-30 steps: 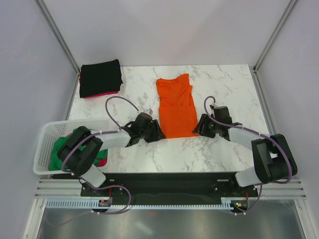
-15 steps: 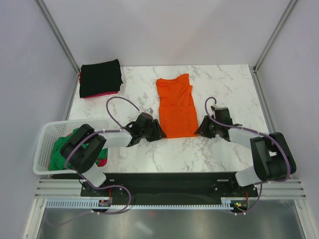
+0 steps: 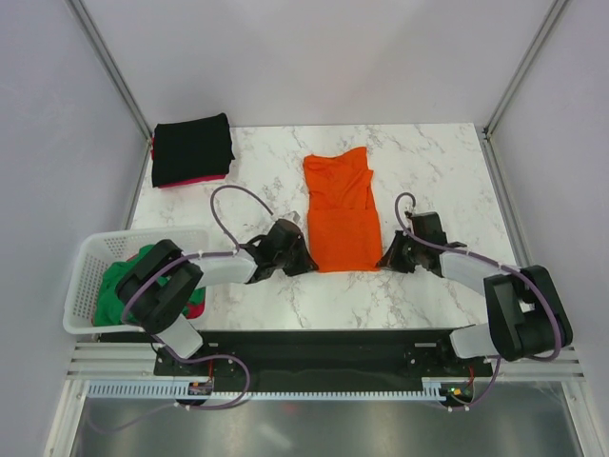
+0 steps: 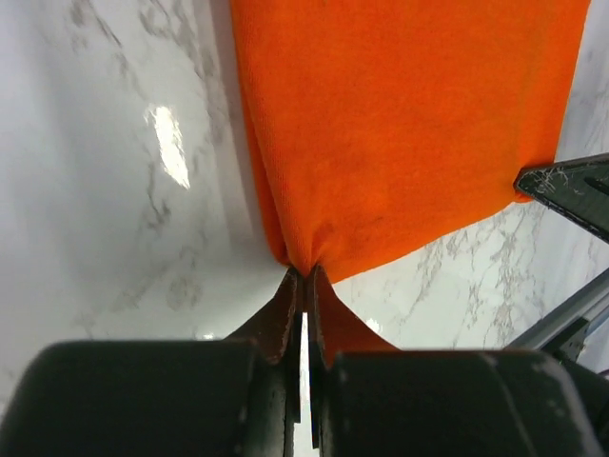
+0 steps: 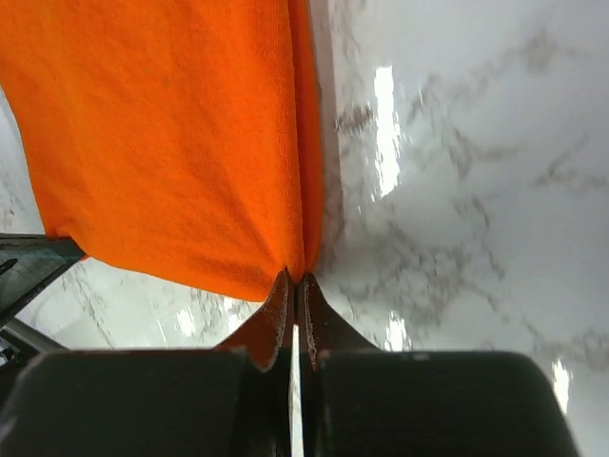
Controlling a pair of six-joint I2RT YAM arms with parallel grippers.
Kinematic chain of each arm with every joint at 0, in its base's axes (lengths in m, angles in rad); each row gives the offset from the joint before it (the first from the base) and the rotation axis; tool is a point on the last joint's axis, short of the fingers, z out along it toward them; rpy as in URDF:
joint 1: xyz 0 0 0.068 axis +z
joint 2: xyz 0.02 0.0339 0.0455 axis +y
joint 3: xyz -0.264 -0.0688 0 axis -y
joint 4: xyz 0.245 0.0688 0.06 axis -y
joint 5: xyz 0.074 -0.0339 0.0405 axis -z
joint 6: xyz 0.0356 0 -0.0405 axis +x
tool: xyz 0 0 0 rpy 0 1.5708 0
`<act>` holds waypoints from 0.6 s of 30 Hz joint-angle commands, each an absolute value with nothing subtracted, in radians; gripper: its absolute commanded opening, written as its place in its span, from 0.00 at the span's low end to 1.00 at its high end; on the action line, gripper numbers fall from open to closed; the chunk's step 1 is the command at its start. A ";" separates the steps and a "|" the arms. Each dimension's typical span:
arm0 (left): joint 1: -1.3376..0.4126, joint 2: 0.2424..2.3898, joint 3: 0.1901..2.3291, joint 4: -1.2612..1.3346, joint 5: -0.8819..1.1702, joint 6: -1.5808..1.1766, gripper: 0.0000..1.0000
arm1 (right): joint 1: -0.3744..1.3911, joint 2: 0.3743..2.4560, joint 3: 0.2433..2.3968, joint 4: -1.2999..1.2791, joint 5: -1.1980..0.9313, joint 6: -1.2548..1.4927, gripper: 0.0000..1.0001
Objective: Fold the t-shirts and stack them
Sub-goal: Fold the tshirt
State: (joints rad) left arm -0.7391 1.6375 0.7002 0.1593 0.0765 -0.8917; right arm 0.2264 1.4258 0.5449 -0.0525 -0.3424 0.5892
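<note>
An orange t-shirt (image 3: pixel 340 211) lies lengthwise in the middle of the marble table, folded into a narrow strip. My left gripper (image 3: pixel 303 264) is shut on its near left corner; in the left wrist view the orange t-shirt (image 4: pixel 400 124) bunches into the closed left gripper (image 4: pixel 306 274). My right gripper (image 3: pixel 385 262) is shut on the near right corner, and the right wrist view shows the orange t-shirt (image 5: pixel 171 133) pinched in the right gripper (image 5: pixel 295 278). Folded black and pink-red t-shirts (image 3: pixel 192 149) are stacked at the back left. A green t-shirt (image 3: pixel 119 281) sits in the basket.
A white lattice basket (image 3: pixel 90 262) stands at the near left edge of the table, beside the left arm. Grey enclosure walls with metal posts surround the table on three sides.
Both grippers have closed on the near corners of the orange t-shirt. The shirt's near hem has shifted slightly right and toward the arms.
</note>
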 commanded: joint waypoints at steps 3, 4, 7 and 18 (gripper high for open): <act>-0.831 1.428 0.738 -0.020 0.026 -0.920 0.02 | 0.230 1.247 0.557 -0.349 -0.348 0.588 0.00; -0.850 1.386 0.726 -0.062 0.023 -0.931 0.02 | 0.230 1.191 0.569 -0.386 -0.354 0.588 0.00; -0.919 1.231 0.703 -0.173 0.003 -0.998 0.02 | 0.232 1.070 0.638 -0.544 -0.364 0.586 0.00; -1.178 0.922 0.749 -0.443 -0.120 -1.137 0.02 | 0.233 0.727 0.808 -0.968 -0.347 0.586 0.00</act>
